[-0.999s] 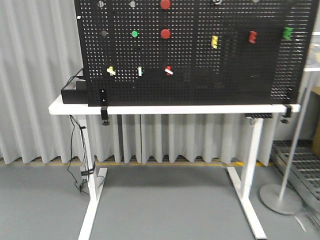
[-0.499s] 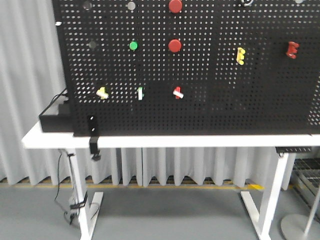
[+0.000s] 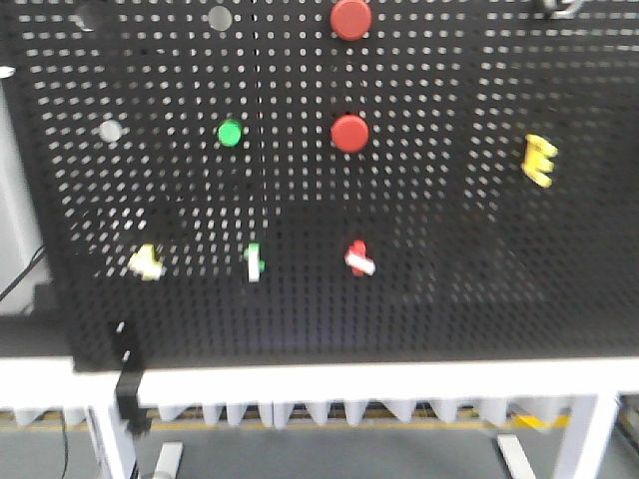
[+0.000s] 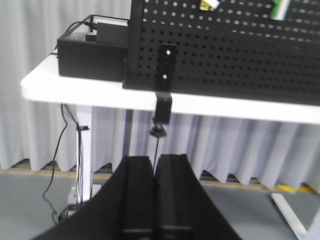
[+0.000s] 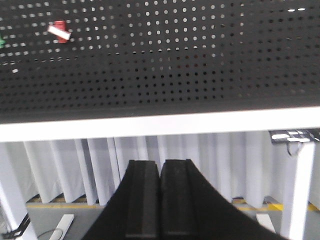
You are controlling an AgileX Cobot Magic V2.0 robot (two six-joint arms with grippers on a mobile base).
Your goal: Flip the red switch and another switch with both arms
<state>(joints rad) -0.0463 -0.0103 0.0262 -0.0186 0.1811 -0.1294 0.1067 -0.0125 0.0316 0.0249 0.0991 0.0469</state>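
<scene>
**Q:** What is the board layout, left to right?

**A:** A black perforated pegboard (image 3: pixel 449 299) stands on the white worktop (image 3: pixel 399 379). Its lower row holds three toggles:
- The small pale yellow toggle switch (image 3: pixel 146 262) is at the left.
- A slim white-and-green toggle (image 3: pixel 254 261) is in the middle.
- The small red toggle switch with a white lever (image 3: pixel 359 257) is at the right, with its lever angled down and to the right.

The front view is blurred, so the yellow switch's lever position cannot be read.

Above the row is a round green button (image 3: pixel 231 133). To its right is a large round red push button (image 3: pixel 350 133), with a second one (image 3: pixel 350 18) directly above it. A yellow clip (image 3: pixel 540 160) sits further right.

**Q:** What is the left gripper's state?

**A:** The left gripper (image 4: pixel 154 162) has its jaws pressed together with nothing between them. It is well apart from the board and points toward the black clamp (image 4: pixel 162 100) at the board's lower left corner. A black box (image 4: pixel 92 50) rests on the worktop to the left of the board.

**Q:** What is the right gripper's state?

**A:** The right gripper (image 5: pixel 161 165) also has its jaws pressed together and holds nothing. It faces the board's lower edge and is well apart from it. In its view the red toggle sits at the upper left, clear of the jaws. Neither switch is touched.
</scene>
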